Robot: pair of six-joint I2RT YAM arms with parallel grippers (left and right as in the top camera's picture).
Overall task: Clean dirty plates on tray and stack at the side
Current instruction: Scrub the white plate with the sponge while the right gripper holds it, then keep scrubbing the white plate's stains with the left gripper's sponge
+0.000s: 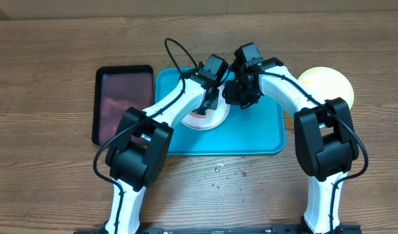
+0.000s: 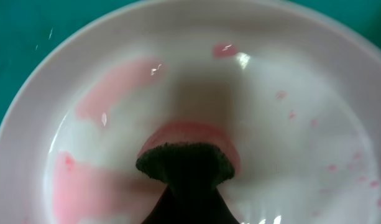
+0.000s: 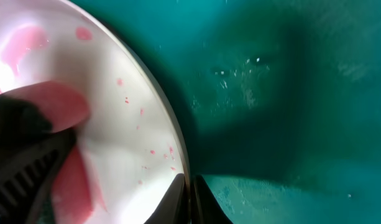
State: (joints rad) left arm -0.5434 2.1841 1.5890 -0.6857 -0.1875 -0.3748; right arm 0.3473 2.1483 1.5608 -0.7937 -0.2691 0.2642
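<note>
My left gripper [image 1: 210,99] squeezes a sponge [image 2: 196,134] on the white plate [image 2: 289,155] in the tray [image 1: 257,140]. My right gripper [image 3: 190,194] pinches its rim. It has red smears to wipe (the pale yellow plate [image 1: 328,81] already sits aside).

A brown wooden worktop [image 1: 49,195] fills the overhead view, its grain running left to right in long boards. Along the worktop's far edge lies a paler strip [image 1: 186,5], perhaps another board or the foot of a wall. Small pale specks [image 1: 228,170] dot the worktop near its front middle. The light is even and the shadows are soft.
</note>
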